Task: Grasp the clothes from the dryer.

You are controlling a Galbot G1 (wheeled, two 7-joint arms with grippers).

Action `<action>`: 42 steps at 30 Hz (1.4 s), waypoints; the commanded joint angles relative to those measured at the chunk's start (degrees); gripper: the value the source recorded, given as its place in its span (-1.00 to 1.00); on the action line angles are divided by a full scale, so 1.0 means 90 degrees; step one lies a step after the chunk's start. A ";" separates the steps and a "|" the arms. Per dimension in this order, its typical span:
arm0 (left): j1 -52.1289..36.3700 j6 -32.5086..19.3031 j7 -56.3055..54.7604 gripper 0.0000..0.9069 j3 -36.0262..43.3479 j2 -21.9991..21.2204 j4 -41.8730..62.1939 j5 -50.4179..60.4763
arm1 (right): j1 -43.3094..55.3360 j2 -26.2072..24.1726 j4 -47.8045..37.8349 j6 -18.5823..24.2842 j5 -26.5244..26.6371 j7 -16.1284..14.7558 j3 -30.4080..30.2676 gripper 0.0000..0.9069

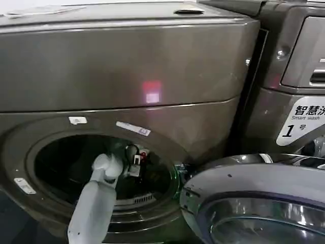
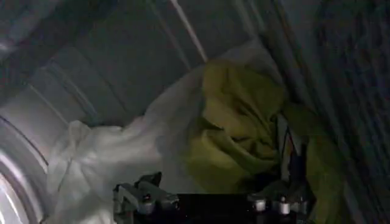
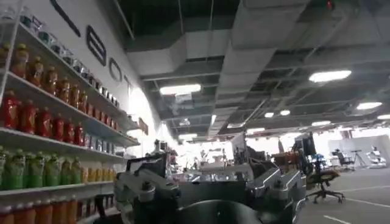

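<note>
The dryer (image 1: 127,66) is the large bronze-grey machine with a plain top panel and an open round port. My left arm reaches through the port, and my left gripper (image 1: 134,157) is inside the dark drum. In the left wrist view the clothes lie against the ribbed drum wall (image 2: 109,61): a white fabric heap (image 2: 103,158) and a yellow-green piece (image 2: 237,122) beside it. My left gripper (image 2: 207,198) is open just short of them, with nothing between its jaws. My right gripper (image 3: 213,189) is open and parked away from the dryer, facing the room.
The dryer's round glass door (image 1: 254,203) hangs open at the lower right, close to the port. A second machine (image 1: 299,76) with a white "1" label (image 1: 299,122) stands to the right. Shelves of bottles (image 3: 36,115) line the room's wall.
</note>
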 commanded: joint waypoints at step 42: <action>0.0878 0.2639 -0.9031 -1.00 -0.0388 -0.0767 -0.1484 -0.5410 | 0.0010 0.0018 0.0476 -0.0018 0.0187 -0.0083 -0.0173 1.00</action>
